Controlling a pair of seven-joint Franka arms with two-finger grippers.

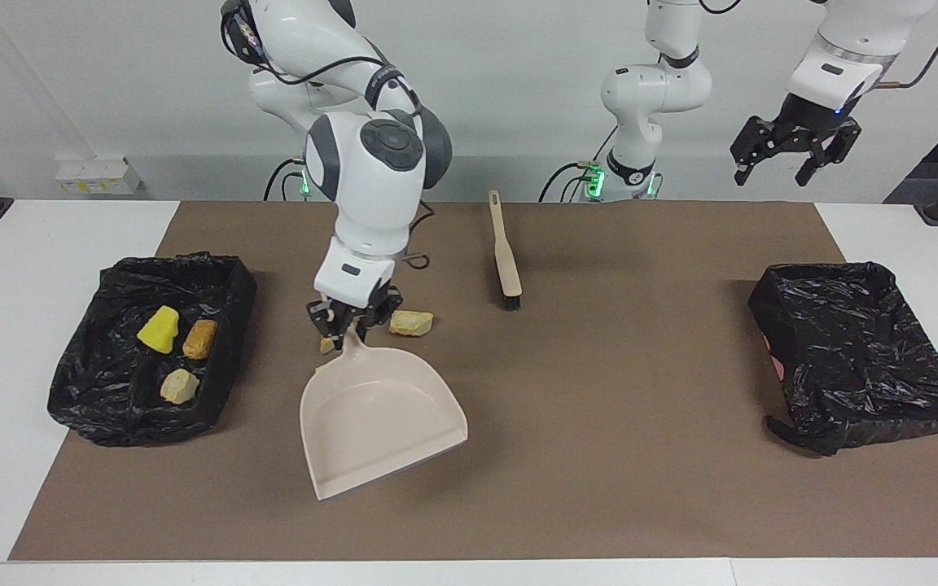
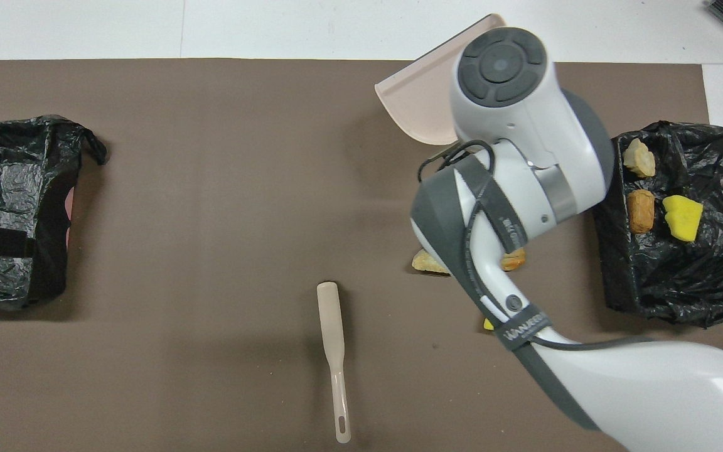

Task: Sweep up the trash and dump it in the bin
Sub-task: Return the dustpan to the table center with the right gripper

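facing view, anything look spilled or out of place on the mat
Yes, some loose scraps. Three scraps lie inside the bin at the right arm's end; a tan scrap and a few others partly hidden lie on the mat unswept, by the right gripper holding the dustpan. The brush lies unused.

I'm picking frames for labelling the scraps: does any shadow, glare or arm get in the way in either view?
Facing view: soft even light; the dustpan casts a faint shadow on the mat, and the bin liner glints without hiding its three scraps. Overhead view: the right arm blocks most scraps on the mat; the brush shows sharply.
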